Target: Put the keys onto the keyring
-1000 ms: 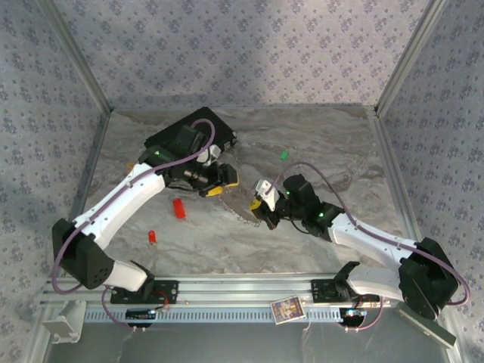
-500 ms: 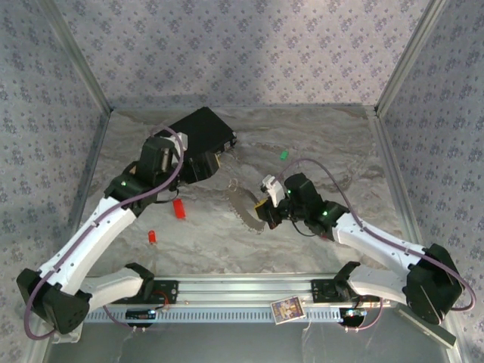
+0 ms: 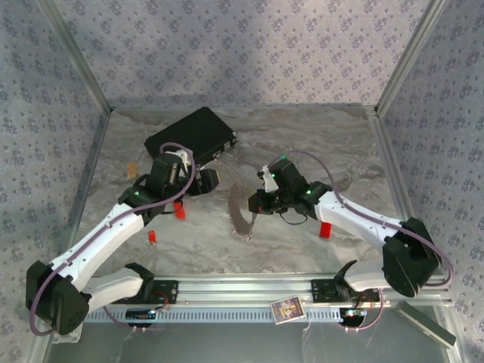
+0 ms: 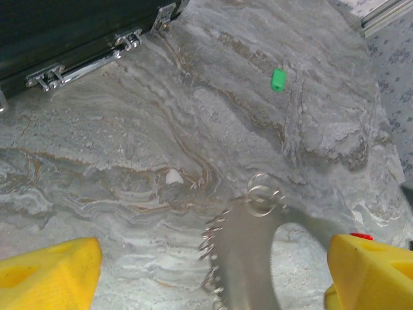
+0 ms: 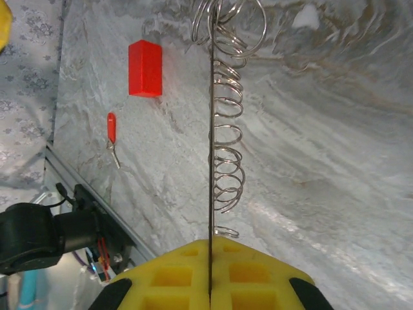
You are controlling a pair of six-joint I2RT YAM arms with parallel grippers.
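Just left of the keyring, which my right gripper clamped edge-on, my left gripper stood wide and empty; the red key lay farther left, nearest that arm, I judged.

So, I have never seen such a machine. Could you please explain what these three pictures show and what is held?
These are two white robot arms fixed at the near edge of a table, each ending in a two-finger gripper. The wide picture comes from a camera above and behind them; the other two come from cameras on the left and right wrists, so the yellow shapes there are fingers. The right gripper is shut on the keyring, a flat silver loop with small wire rings along its edge. The left gripper is open and holds nothing. On the grey table lie a black case, two red blocks, a red key and a green key.
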